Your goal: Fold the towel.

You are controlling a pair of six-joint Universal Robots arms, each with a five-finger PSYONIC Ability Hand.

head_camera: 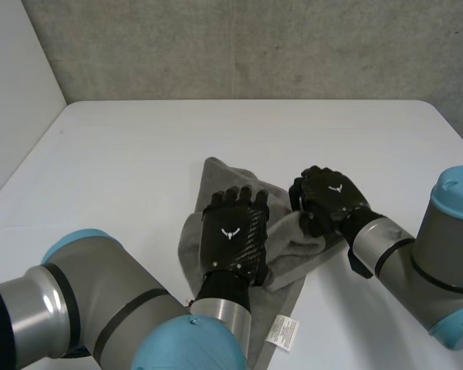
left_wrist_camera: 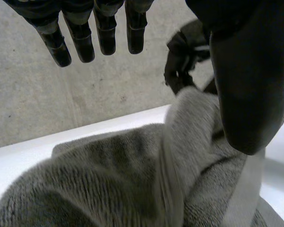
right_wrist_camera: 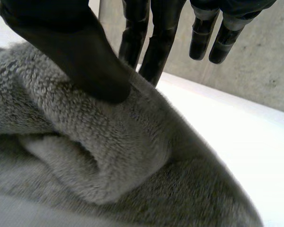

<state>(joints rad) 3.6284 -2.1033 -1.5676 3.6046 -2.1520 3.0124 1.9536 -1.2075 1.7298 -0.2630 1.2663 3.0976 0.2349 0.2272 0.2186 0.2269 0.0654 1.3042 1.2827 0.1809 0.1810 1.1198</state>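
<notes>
so the right hand (head_camera: 329,196) pinched a fold of the towel (head_camera: 297,247) between thumb and fingers (right_wrist_camera: 161,38); left hand (head_camera: 233,235) was over its middle, fingers (left_wrist_camera: 106,33) straight, apart.

The left hand (head_camera: 233,235) and right hand (head_camera: 328,196) were black, each back marked with a small white emblem, with silver wrist cuffs. Grey-jointed, light-blue-capped, the left arm (head_camera: 77,301) showed at seven o'clock, the right arm (head_camera: 440,254) at four.
</notes>
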